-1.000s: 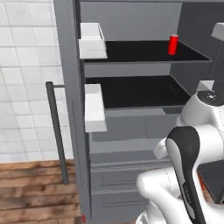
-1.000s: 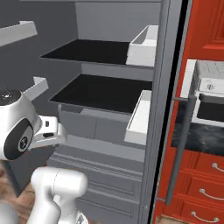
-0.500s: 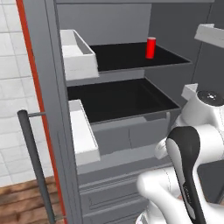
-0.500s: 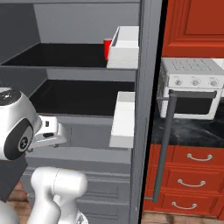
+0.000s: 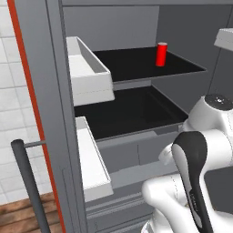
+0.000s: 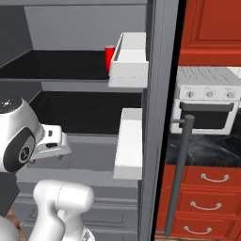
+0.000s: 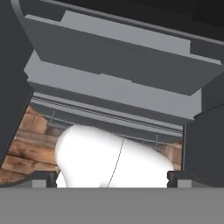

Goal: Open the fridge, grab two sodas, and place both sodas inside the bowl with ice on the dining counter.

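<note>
Nearest, the arm blocks the lower right of the left base view and hides part of the fridge's lower drawers; in the right base view it covers the lower left. In the hand view the gripper points down at the drawer fronts and a strip of wood floor, with its two finger tips standing wide apart and nothing between them; they barely rise above the view's bottom edge. Both fridge doors are open. Two white bins show on the left door, and two more on the right door. Two black shelves lie inside. One soda stands upright about midway back on the upper shelf; in the right base view it is half hidden behind the upper bin. Beyond the right door, a white oven and red drawers are partly cut off.
</note>
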Motion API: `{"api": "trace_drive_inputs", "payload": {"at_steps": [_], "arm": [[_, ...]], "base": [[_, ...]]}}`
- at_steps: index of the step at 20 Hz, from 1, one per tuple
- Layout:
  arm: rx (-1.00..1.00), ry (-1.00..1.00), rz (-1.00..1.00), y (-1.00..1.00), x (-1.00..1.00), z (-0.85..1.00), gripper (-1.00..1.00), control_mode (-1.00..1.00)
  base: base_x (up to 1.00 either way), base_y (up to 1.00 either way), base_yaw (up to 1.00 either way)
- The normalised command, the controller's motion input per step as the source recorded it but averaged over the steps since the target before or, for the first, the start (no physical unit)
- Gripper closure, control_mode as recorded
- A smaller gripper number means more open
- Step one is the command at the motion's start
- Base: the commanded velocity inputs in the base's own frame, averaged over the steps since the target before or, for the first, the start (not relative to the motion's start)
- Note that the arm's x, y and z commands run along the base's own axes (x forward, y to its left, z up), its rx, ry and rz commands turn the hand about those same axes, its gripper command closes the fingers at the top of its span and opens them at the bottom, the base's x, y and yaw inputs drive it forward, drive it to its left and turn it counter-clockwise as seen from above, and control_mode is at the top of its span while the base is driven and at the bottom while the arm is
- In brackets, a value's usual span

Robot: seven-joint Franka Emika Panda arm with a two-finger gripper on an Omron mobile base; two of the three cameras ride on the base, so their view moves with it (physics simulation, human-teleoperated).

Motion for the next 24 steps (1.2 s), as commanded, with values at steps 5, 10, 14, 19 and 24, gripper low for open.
{"api": "trace_drive_inputs", "payload": {"at_steps": [5,10,14,19,24], "arm": [[0.00,0.00,0.00,0.00,0.00,0.00,-1.00,1.00],[0.04,-0.04,-0.01,-0.04,0.20,0.09,-1.00,-1.00],[0.12,-0.31,-0.03,0.00,0.29,0.60,-1.00,-1.00],[0.08,-0.40,-0.09,0.12,0.12,0.90,-1.00,-1.00],[0.04,-0.34,-0.22,0.11,0.08,0.75,-1.00,-1.00]], "base": [[0.62,-0.13,-0.01],[0.32,-0.14,-0.03],[0.00,0.00,0.00],[0.00,0.00,0.00],[0.00,0.00,0.00]]}}
